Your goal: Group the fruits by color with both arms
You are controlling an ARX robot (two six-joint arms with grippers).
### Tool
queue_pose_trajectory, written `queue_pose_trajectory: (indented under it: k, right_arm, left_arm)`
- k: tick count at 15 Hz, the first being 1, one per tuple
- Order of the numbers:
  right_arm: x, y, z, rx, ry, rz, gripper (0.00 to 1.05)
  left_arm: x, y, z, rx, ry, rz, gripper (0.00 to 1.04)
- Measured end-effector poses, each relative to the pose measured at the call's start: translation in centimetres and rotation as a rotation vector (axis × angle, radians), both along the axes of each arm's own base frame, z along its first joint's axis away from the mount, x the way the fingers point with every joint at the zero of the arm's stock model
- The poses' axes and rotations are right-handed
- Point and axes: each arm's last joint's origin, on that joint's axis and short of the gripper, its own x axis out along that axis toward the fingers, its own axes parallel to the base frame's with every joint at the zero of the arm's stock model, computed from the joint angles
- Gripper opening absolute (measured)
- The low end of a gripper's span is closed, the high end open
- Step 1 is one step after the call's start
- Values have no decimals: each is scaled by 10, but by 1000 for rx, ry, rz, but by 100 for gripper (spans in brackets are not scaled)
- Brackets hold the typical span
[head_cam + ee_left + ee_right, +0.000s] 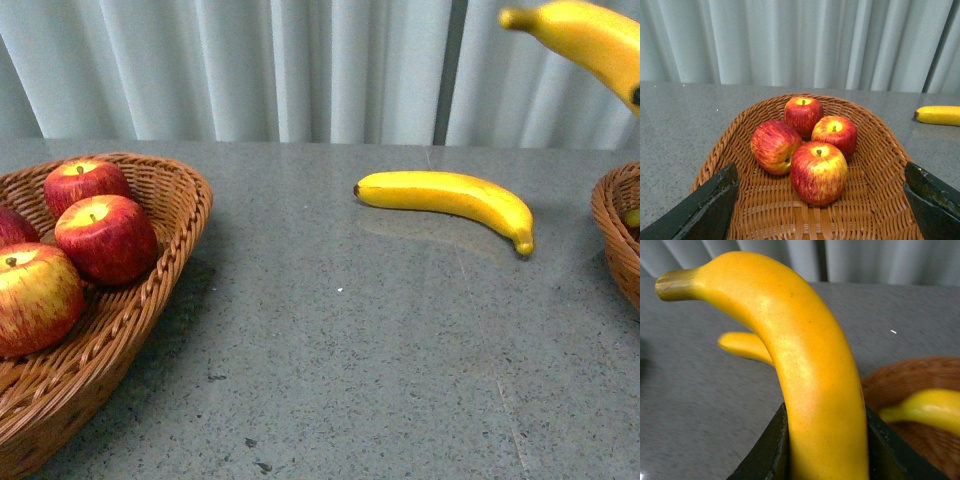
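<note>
Several red apples lie in the left wicker basket; the left wrist view shows the same apples in that basket. My left gripper hovers open above the basket's near end, nothing between its fingers. My right gripper is shut on a banana, which hangs in the air at the top right of the front view as banana. Another banana lies on the table. A further banana rests in the right basket.
The grey stone table stretches between the two baskets. The right basket's rim shows at the right edge of the front view. A pale pleated curtain hangs behind the table.
</note>
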Motion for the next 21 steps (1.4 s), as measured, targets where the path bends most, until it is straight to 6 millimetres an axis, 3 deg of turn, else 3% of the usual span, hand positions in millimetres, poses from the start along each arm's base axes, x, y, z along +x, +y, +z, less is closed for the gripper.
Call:
queue_pose_trajectory:
  k: [2,4,6,8,9,12,14,16,19,21]
  right_arm:
    - [-22,-55,-16,-128,51,-99,32]
    - [-55,-80,-24,-194,95,-84,32]
    - [-73,-88,-24,-248,121,-55,54]
    - [-77,-82,-8,-276,62,-27,81]
    - [-69,-70,3,-293,6,2,98]
    - [-34,-13,29,-247,-136,105,98]
    - [-24,2,32,-224,-154,134,98]
    - [-3,35,32,-182,-168,192,98]
    - [45,125,9,-157,-102,336,98]
    - [68,154,-13,-167,-45,384,98]
  left_arm:
    - [0,0,0,0,0,0,98]
    - [0,0,0,0,0,0,98]
    - [0,0,0,0,0,0,98]
    - [0,0,0,0,0,0,98]
    - [0,0,0,0,0,0,98]
    - [0,0,0,0,0,0,98]
    - [0,0,0,0,0,0,98]
    - [0,0,0,0,0,0,98]
    - [0,0,0,0,0,0,98]
    - [0,0,0,0,0,0,98]
